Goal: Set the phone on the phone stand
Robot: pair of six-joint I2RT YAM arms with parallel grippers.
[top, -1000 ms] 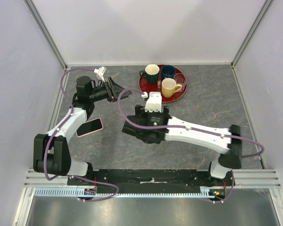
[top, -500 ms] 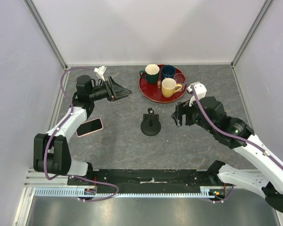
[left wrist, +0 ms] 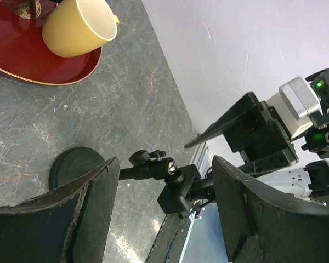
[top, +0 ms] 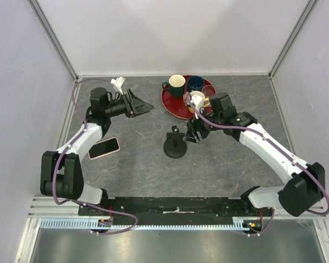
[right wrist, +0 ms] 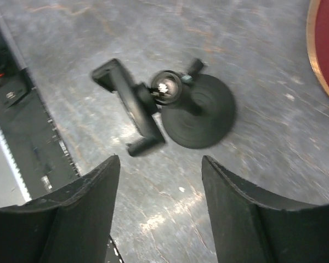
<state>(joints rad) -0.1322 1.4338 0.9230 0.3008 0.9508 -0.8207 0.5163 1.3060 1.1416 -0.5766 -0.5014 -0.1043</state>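
On the grey table (top: 236, 164), the right jaws have swung beside the phone stand (top: 175, 147) — both pairs spread.

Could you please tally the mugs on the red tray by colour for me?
Green mug: 1
Dark blue mug: 1
Yellow mug: 1
Total: 3 mugs

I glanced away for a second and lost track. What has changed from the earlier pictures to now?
The right tool swung away from above the phone stand out to the right, then came back; it now hangs open just right of the stand. No grip or release is visible. The left tool, open, and the phone stayed put.
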